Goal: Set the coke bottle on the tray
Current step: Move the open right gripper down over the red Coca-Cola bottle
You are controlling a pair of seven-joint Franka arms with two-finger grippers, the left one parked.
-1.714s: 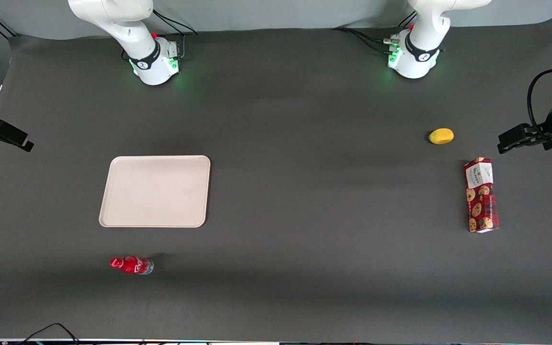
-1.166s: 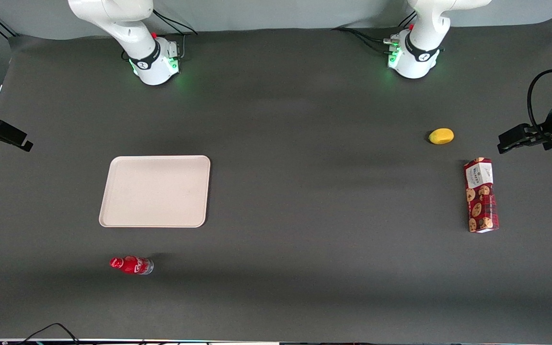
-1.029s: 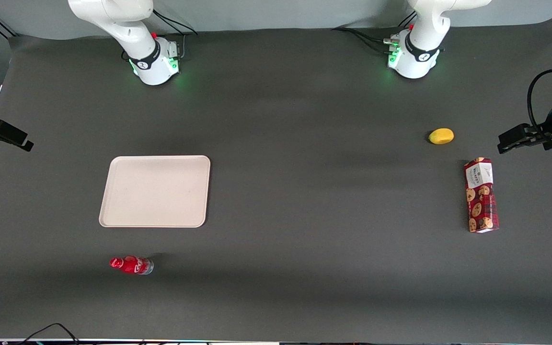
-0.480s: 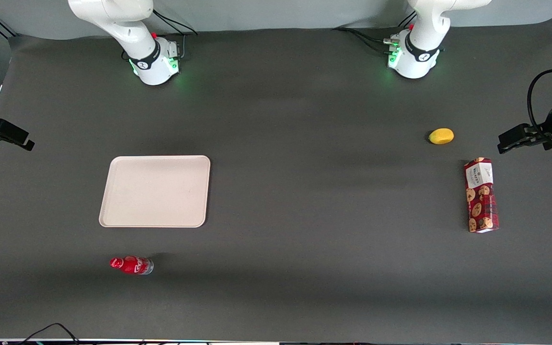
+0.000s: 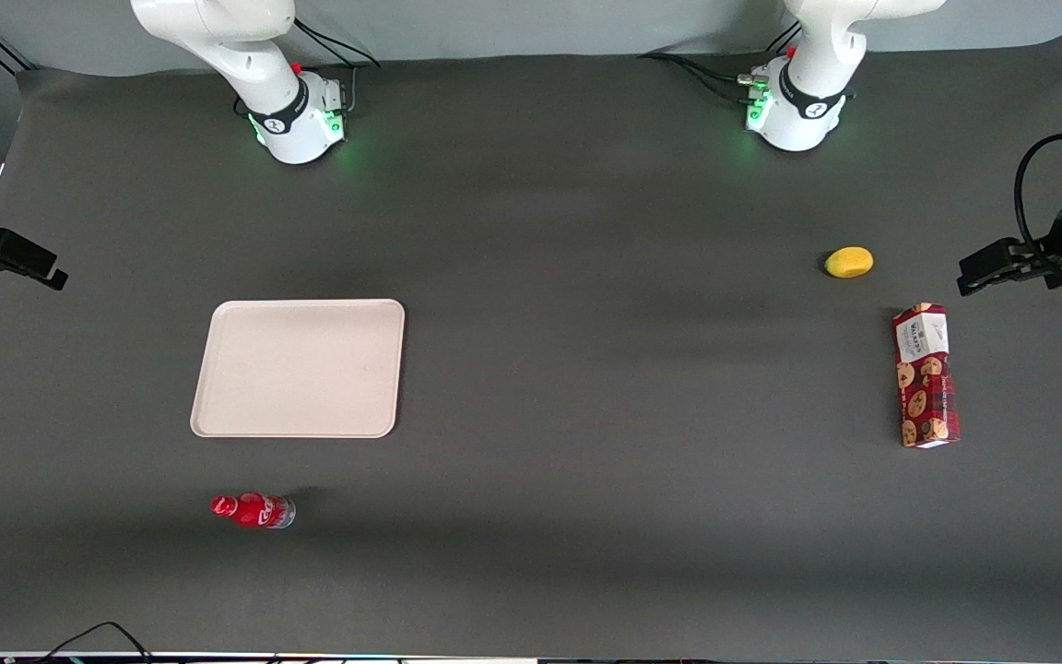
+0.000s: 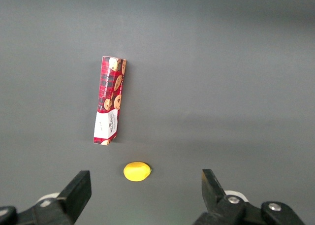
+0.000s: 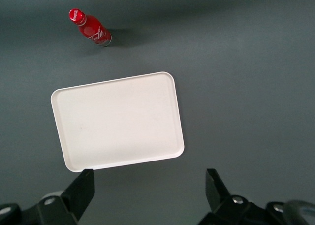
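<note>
Opening step, nothing grasped yet: the right gripper [image 7: 147, 198] hung high at the front view's left edge, fingers spread wide and empty, looking down over the tray [image 7: 61, 102]. The coke bottle [image 5: 253, 510] stood on the dark table [image 5: 586, 277] at lower left of the front view, apart from the tray [image 5: 218, 429] and nearer the camera. Next, by my read, the arm needed to travel out past the tray, drop, and close on the bottle's slim body.

Even overhead light, soft faint shadows, sharp focus, no glare
</note>
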